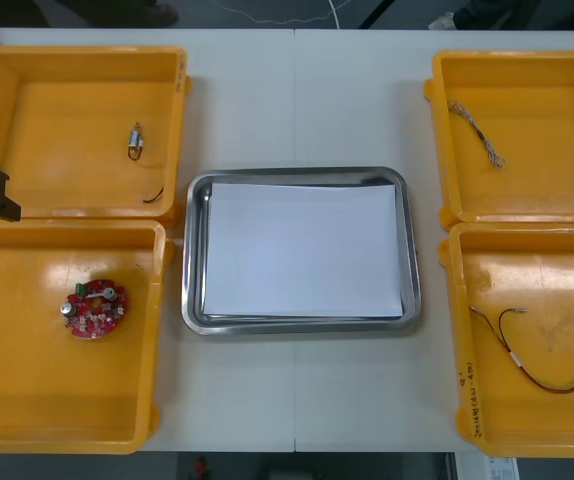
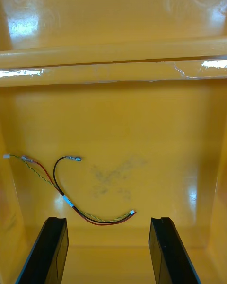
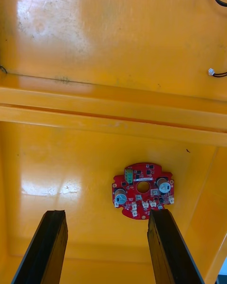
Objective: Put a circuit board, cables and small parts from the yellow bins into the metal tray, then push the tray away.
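Four yellow bins [image 1: 67, 400], silver tray [image 1: 302, 173] lined white, red board [image 1: 94, 308] with green and silver specks, red and yellow cable [image 2: 67, 200], my black fingers [image 3: 47, 251]

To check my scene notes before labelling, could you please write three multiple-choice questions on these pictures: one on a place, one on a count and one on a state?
1. On which side of the tray does the circuit board lie?
A. the robot's right
B. the robot's left
C. inside the tray

2. How many yellow bins stand on the table?
A. two
B. three
C. four

3. The left gripper, by the board, and the right gripper, by the red and yellow cable, are:
A. both open
B. both shut
C. one open, one shut

Answers:
1 B, the board sits in a bin at the robot's left.
2 C, two bins flank the tray at each side.
3 A, in each wrist view the fingers stand apart with nothing between them.
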You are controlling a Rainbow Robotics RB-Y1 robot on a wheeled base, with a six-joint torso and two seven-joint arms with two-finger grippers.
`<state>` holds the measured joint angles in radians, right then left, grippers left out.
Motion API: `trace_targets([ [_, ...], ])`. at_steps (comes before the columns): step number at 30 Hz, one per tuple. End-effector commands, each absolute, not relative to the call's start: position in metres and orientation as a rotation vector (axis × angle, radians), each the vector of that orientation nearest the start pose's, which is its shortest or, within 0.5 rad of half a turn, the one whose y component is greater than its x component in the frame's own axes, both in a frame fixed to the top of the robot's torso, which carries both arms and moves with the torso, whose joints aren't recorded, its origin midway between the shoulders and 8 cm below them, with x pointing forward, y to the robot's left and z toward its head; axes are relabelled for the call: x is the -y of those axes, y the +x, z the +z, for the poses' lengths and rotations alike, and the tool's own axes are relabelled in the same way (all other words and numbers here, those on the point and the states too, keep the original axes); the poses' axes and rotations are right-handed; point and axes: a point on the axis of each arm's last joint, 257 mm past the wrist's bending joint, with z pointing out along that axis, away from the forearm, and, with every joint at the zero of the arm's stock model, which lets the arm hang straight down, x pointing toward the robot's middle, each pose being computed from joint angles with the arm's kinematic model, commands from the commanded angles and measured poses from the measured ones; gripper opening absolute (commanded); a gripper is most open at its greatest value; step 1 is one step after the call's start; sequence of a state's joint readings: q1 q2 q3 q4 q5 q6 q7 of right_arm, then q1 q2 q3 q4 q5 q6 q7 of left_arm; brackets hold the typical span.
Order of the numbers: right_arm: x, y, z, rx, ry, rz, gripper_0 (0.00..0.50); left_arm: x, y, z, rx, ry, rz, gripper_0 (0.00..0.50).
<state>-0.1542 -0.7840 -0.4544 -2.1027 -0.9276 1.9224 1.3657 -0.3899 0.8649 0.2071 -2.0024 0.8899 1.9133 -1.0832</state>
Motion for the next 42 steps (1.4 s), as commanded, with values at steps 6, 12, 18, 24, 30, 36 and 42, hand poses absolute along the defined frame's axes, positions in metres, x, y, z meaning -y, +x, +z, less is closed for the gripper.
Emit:
trace_targets([
  [6, 0.4124, 0.3766, -0.1318, -2.632, 0.012, 0.007, 0.500, -0.3731, 0.4176, -0.1234, -2.654, -0.128, -0.014, 0.500],
  [12, 0.4124, 0.3766, -0.1318, -2.632, 0.012, 0.007, 0.500, -0.3731, 0.4176, -0.1234, -2.654, -0.128, -0.014, 0.500],
  [18, 0.4124, 0.3766, -0.1318, -2.632, 0.012, 0.007, 0.500, -0.3731, 0.4176, -0.1234, -2.654, -0.128, -0.014, 0.500],
  [24, 0.4124, 0.3766, -0.1318, -2.632, 0.012, 0.007, 0.500, -0.3731, 0.4176, -0.1234, -2.654, -0.128, -0.014, 0.500],
  [30, 0.4124, 0.3766, -0.1318, -2.632, 0.012, 0.007, 0.500, -0.3731, 0.4176, -0.1234, -2.654, -0.128, -0.014, 0.500],
  [36, 0.4124, 0.3766, -0.1318, -2.632, 0.012, 0.007, 0.500, -0.3731, 0.4176, -0.1234, -2.654, -0.128, -0.014, 0.500],
  [42, 0.4124, 0.3766, -0.1318, -2.632, 0.012, 0.007, 0.500, -0.3731, 0.4176, -0.1234, -2.654, -0.128, -0.014, 0.500],
])
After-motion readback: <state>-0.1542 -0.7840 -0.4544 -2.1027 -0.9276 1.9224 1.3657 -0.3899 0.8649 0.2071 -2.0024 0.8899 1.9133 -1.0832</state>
